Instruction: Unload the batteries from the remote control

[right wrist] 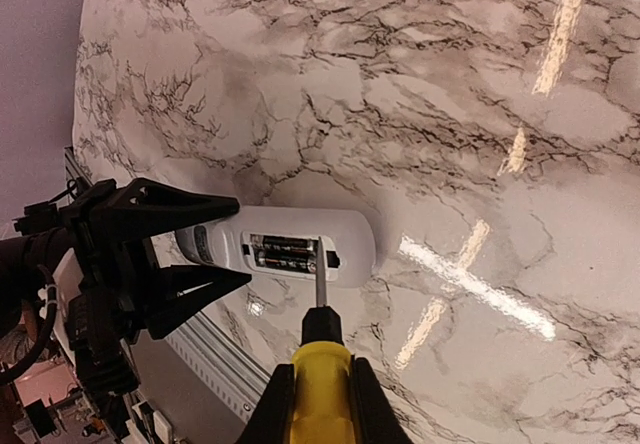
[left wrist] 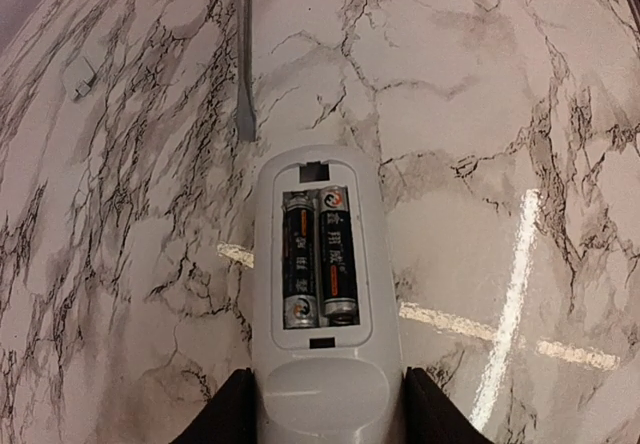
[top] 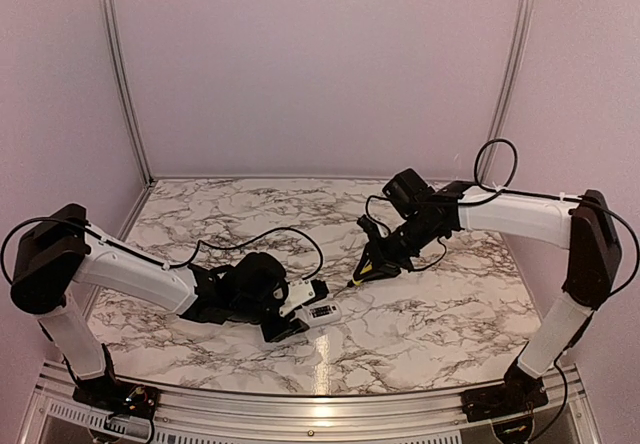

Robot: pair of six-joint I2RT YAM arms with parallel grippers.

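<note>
The white remote control (left wrist: 318, 384) lies face down on the marble table, its back compartment uncovered. Two dark batteries (left wrist: 318, 254) sit side by side inside it. My left gripper (left wrist: 320, 414) is shut on the remote's near end, one black finger on each side. In the top view the remote (top: 322, 312) sticks out to the right of the left gripper (top: 300, 309). My right gripper (right wrist: 320, 399) is shut on a yellow-handled screwdriver (right wrist: 320, 364). Its thin blade (left wrist: 246, 74) points at the remote's far end, the tip close to the compartment; I cannot tell if it touches.
A small white piece (left wrist: 80, 76) lies on the table (top: 440, 314) beyond the remote, to the left. The aluminium front rail (top: 300, 404) runs along the near edge. Pink walls close the back and sides.
</note>
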